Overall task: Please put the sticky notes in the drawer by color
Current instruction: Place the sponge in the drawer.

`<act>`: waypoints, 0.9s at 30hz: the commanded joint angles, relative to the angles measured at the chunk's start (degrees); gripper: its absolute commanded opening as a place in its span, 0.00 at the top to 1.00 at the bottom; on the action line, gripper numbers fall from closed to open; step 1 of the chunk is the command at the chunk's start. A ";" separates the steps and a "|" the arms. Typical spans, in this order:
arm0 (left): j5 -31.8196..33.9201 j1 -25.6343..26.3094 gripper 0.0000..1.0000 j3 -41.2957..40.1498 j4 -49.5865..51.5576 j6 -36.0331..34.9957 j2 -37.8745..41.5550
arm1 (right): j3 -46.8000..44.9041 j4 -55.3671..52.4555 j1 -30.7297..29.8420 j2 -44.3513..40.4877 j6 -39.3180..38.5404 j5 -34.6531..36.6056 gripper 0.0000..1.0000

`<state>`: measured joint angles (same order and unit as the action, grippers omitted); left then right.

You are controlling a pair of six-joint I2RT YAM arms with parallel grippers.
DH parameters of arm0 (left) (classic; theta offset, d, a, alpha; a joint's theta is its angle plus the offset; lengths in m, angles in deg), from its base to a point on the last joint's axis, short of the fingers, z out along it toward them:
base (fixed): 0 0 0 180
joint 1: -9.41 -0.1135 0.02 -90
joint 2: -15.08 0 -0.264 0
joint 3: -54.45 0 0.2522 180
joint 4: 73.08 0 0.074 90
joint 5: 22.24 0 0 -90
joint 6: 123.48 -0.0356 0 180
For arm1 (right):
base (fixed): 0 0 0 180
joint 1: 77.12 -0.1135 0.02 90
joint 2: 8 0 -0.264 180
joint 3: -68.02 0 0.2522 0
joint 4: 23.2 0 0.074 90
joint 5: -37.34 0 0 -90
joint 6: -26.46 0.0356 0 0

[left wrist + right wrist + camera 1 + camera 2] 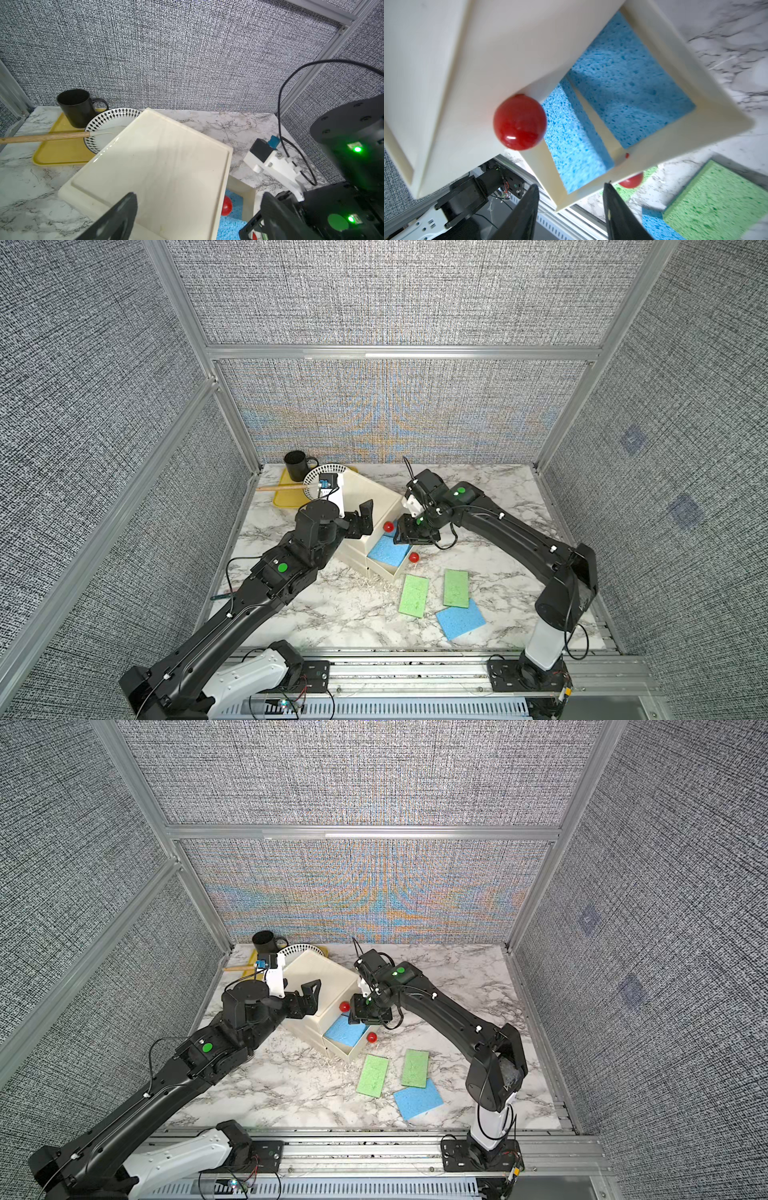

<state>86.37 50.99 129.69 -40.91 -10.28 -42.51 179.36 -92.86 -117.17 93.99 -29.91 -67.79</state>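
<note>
The cream-white drawer cabinet (365, 499) stands at the back left, with one drawer (395, 572) pulled out. Two blue sticky notes (631, 89) (575, 141) lie inside it. My right gripper (405, 537) (570, 207) hangs open just above that drawer, holding nothing. Two green sticky notes (414, 595) (456, 588) and one blue sticky note (460, 619) lie on the marble in front of the drawer. My left gripper (365, 519) (197, 216) is spread wide open over the cabinet's top near its front edge. Two red knobs (388, 526) (414, 558) show.
A yellow tray (286, 495) at the back left carries a black mug (297, 466), a patterned plate (328, 475) and a wooden-handled spatula (282, 487). Grey walls close three sides. Pale shreds (374, 583) lie by the cabinet's front corner.
</note>
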 commanded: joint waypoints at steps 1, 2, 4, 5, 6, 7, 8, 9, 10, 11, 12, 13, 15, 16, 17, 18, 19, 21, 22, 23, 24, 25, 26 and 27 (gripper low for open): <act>0.82 -0.01 0.06 -0.04 0.91 0.29 0.45 | -0.52 -1.56 1.60 -1.23 -1.98 0.68 0.49; 0.81 -0.01 0.05 -0.12 0.96 0.27 0.50 | -1.00 -0.80 2.28 -1.67 -2.06 0.15 0.50; 0.87 -0.01 0.06 -0.21 1.01 0.47 0.54 | -1.33 0.61 3.50 -1.89 -2.35 -1.01 0.53; 0.90 -0.01 0.06 -0.21 1.01 0.47 0.60 | -1.58 1.52 4.04 -1.89 -2.51 -1.59 0.57; 0.90 -0.01 0.06 -0.21 1.01 0.51 0.54 | -1.56 1.99 4.57 -1.47 -2.68 -2.06 0.62; 0.90 -0.01 0.06 -0.21 1.03 0.59 0.54 | -1.36 2.04 4.95 -1.09 -2.71 -2.26 0.67; 0.90 -0.01 0.06 -0.21 1.10 0.55 0.55 | -1.11 2.17 5.24 -0.43 -2.92 -2.42 0.72; 0.90 -0.01 0.06 -0.13 1.18 0.54 0.55 | -1.01 2.60 5.35 0.24 -3.21 -2.89 0.76; 0.96 -0.02 0.06 -0.16 1.17 0.52 0.54 | -0.99 2.96 5.42 0.97 -3.36 -3.47 0.79; 0.99 -0.01 0.06 -0.13 1.19 0.45 0.57 | -0.78 3.23 5.42 1.55 -3.40 -3.94 0.82; 1.07 -0.01 0.06 -0.08 1.34 0.38 0.54 | -0.57 3.49 5.42 2.30 -3.54 -4.51 0.85; 1.24 -0.01 0.06 -0.04 1.52 0.42 0.54 | -0.47 3.75 5.43 2.75 -3.48 -4.76 0.87; 1.34 -0.03 0.06 0.00 1.71 0.37 0.63 | -0.40 4.53 5.43 3.68 -3.47 -5.39 0.91; 1.41 -0.01 0.06 -0.06 1.67 0.45 0.71 | -0.38 4.89 5.45 4.25 -3.36 -5.79 0.93; 1.41 -0.01 0.06 -0.18 1.61 0.53 0.74 | -0.37 5.16 5.34 4.70 -3.19 -6.07 0.94; 1.37 -0.01 0.06 -0.20 1.62 0.60 0.73 | -0.25 5.27 5.27 5.32 -3.05 -6.38 0.96; 1.30 -0.03 0.06 -0.21 1.62 0.67 0.67 | -0.04 5.28 5.10 5.98 -3.04 -6.63 0.96; 1.34 -0.01 0.06 -0.16 1.51 0.78 0.60 | -0.03 5.45 4.77 6.99 -2.67 -6.54 0.97; 1.34 -0.01 0.06 -0.21 1.49 0.82 0.51 | 0.14 5.32 4.63 7.62 -2.66 -6.49 0.98; 1.29 -0.01 0.06 -0.21 1.54 0.79 0.41 | 0.24 5.19 4.27 8.27 -2.67 -6.36 0.98; 1.30 0.03 0.06 -0.21 1.54 0.71 0.39 | 0.32 5.02 3.99 8.80 -2.52 -6.10 0.98; 1.27 -0.01 0.06 -0.12 1.62 0.74 0.37 | 0.49 4.87 3.70 9.34 -2.41 -5.88 0.98; 1.34 -0.05 0.06 -0.16 1.62 0.71 0.39 | 0.59 4.83 3.30 9.85 -2.31 -5.78 0.98; 1.29 -0.01 0.06 -0.21 1.57 0.75 0.45 | 0.68 4.83 3.01 10.26 -2.20 -5.78 0.98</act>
<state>87.27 50.99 129.53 -39.09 -9.42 -42.09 179.41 -88.18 -113.48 103.52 -31.95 -73.45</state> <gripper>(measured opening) 0.943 0.049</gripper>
